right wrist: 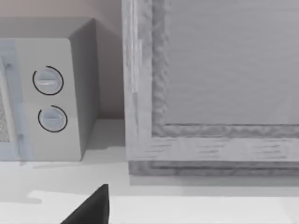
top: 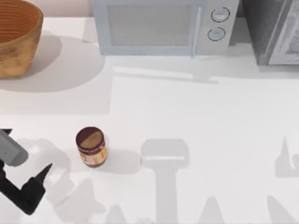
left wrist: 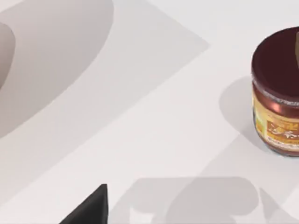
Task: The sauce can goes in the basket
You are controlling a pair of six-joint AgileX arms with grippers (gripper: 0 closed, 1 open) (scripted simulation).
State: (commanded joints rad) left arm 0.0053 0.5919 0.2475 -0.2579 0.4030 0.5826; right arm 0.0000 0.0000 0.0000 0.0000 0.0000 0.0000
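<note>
Currently: sauce can [top: 91, 147] upright, near-left table [top: 196, 121]; left gripper [top: 37, 179] beside it for pickup, finger state indeterminable; basket [top: 16, 37] far-left.

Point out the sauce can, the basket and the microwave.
sauce can [top: 91, 147], top view, on its label.
basket [top: 18, 56], top view, outer woven wall.
microwave [top: 154, 25], top view, door window.

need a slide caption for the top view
Left gripper nears the upright sauce can; the basket waits at the table's far left corner.
</note>
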